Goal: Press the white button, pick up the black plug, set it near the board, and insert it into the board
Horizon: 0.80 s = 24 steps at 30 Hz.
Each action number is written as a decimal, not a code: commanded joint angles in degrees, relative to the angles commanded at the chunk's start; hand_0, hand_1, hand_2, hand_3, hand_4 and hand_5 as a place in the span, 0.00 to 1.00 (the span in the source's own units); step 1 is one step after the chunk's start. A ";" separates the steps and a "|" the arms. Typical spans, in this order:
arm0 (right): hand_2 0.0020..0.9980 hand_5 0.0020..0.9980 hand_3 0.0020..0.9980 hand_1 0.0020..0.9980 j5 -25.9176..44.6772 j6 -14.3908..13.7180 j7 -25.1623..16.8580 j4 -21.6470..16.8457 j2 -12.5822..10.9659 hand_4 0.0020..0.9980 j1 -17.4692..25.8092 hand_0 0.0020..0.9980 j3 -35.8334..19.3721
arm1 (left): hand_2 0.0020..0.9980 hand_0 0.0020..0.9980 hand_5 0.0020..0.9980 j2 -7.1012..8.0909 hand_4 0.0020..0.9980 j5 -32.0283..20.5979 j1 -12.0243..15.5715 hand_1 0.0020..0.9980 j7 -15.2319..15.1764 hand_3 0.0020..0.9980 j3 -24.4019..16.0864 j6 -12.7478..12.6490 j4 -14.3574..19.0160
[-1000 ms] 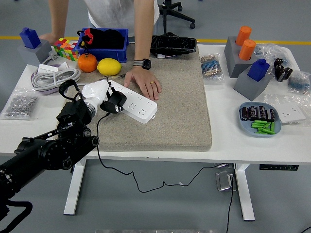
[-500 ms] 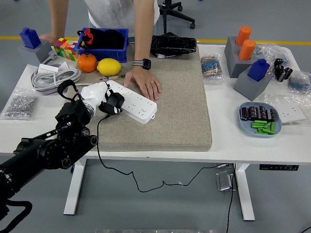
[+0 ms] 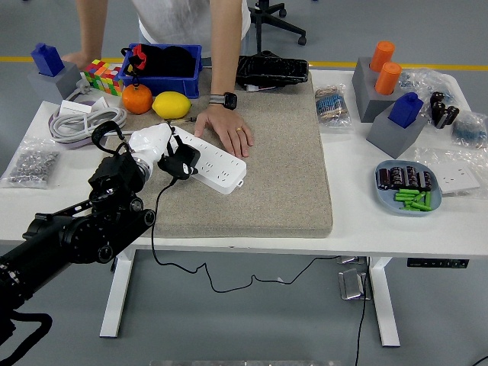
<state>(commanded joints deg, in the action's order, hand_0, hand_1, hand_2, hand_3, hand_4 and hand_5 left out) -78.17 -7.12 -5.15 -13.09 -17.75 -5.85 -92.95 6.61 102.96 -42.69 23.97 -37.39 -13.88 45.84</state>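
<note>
From the head view, my left hand (image 3: 152, 145) has nudged the black plug (image 3: 179, 162) a bit further onto the white board (image 3: 210, 160) over the last second, fingers closed around the plug, so it now sits right over the board's near-left end, toward the worktop (image 3: 358, 191)'s left edge. I reckon that means I'm lining up the pins, not seated yet. A person's hand (image 3: 225, 126) rests on the board's far side, steadying it.
</note>
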 joint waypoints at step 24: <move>0.58 0.28 0.56 0.58 0.02 0.06 0.01 0.01 -0.04 0.61 0.01 0.67 0.03 | 0.56 0.57 0.72 0.02 1.00 -1.65 -0.11 0.57 -2.92 0.66 -0.46 -0.64 -0.65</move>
<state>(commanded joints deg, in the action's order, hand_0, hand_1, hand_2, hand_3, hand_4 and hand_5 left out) -78.15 -7.07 -5.14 -13.08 -17.79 -5.85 -92.91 6.63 101.31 -42.80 21.05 -37.84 -14.52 45.18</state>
